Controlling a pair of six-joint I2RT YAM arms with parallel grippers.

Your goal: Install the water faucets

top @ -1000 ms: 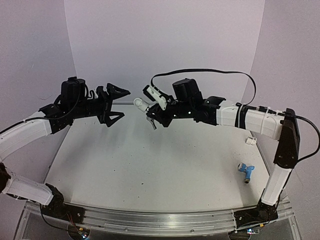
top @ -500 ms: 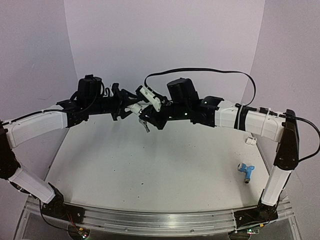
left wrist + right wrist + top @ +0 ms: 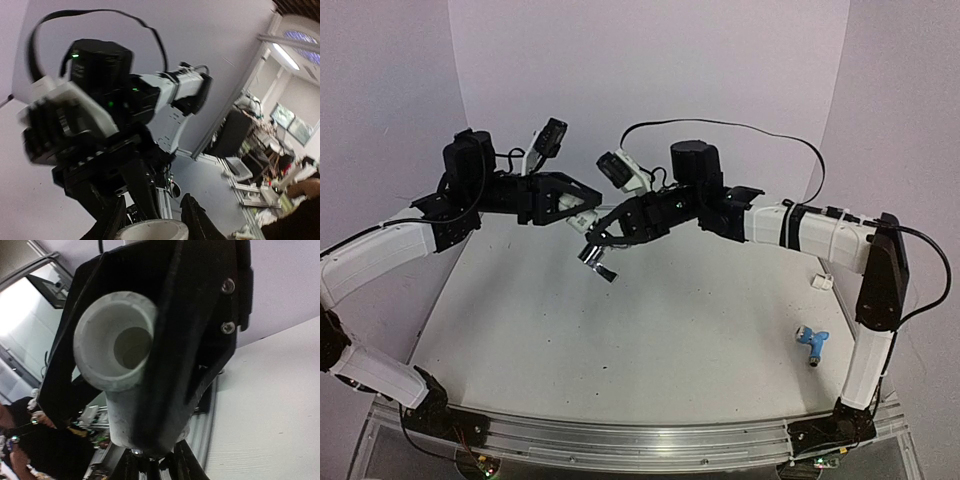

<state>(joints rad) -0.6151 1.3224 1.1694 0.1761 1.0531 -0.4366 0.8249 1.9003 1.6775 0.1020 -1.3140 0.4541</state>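
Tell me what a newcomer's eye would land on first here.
The two arms meet tip to tip in mid-air above the far middle of the table. The left pincer is closed on a white fitting, and the right pincer grips a silver faucet hanging just below it. Far off at the right edge, a light blue faucet lies on the table.
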